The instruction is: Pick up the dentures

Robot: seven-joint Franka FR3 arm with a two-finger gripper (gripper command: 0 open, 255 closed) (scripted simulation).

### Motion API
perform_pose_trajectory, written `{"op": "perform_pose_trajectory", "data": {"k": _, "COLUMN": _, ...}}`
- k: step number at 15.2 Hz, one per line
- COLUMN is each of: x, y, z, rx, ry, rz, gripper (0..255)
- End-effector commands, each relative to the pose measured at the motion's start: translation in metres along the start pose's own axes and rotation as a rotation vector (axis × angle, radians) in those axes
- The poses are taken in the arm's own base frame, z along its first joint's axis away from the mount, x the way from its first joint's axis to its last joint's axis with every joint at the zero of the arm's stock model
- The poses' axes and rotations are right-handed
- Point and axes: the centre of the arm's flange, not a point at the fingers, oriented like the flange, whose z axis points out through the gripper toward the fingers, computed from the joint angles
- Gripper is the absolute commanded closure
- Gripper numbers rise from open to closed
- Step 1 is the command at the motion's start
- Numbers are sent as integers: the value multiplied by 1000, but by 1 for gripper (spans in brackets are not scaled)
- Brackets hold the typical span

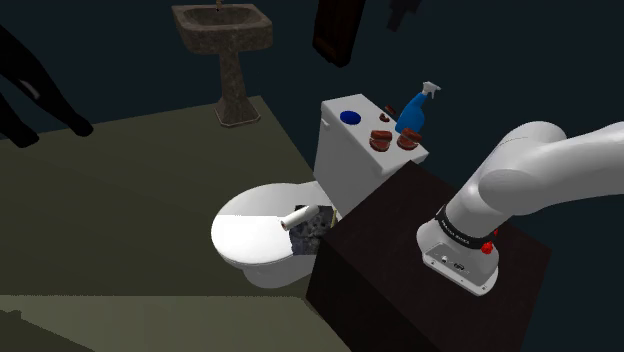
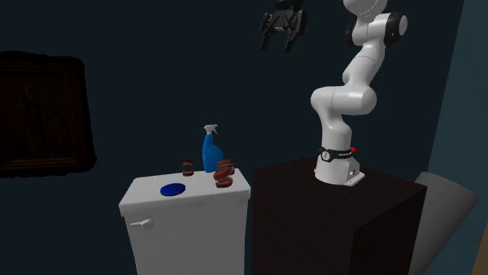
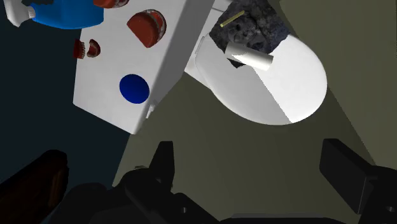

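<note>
Red-brown dentures (image 2: 224, 166) lie on the white toilet tank lid (image 2: 188, 199), beside a blue spray bottle (image 2: 209, 150). A second red-brown piece (image 2: 223, 181) sits just in front of them, and a smaller one (image 2: 188, 166) lies on the bottle's other side. In the shoulder view the dentures (image 1: 381, 140) rest near the lid's right end. My gripper (image 2: 283, 27) hangs open high above the floor, far from the tank. In the wrist view my gripper (image 3: 254, 159) holds nothing, and the dentures (image 3: 147, 27) and a blue flush button (image 3: 134, 88) lie far off on the lid (image 3: 108, 70).
A white toilet bowl (image 1: 262, 238) carries a paper roll (image 1: 298, 217) and a dark rocky block (image 1: 310, 232). The dark stand (image 1: 400, 290) abuts the tank. A stone pedestal sink (image 1: 224, 40) stands behind. A dark framed picture (image 2: 43, 113) hangs on the wall.
</note>
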Motion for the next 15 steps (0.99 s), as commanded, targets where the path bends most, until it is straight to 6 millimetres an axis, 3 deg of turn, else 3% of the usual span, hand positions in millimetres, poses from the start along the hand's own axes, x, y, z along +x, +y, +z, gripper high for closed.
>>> {"op": "perform_pose_trajectory", "data": {"k": 1, "x": 0, "y": 0, "z": 0, "rx": 0, "ry": 0, "rz": 0, "gripper": 0}}
{"op": "perform_pose_trajectory", "data": {"k": 15, "x": -13, "y": 81, "z": 169, "rx": 52, "ry": -48, "rz": -46, "gripper": 0}}
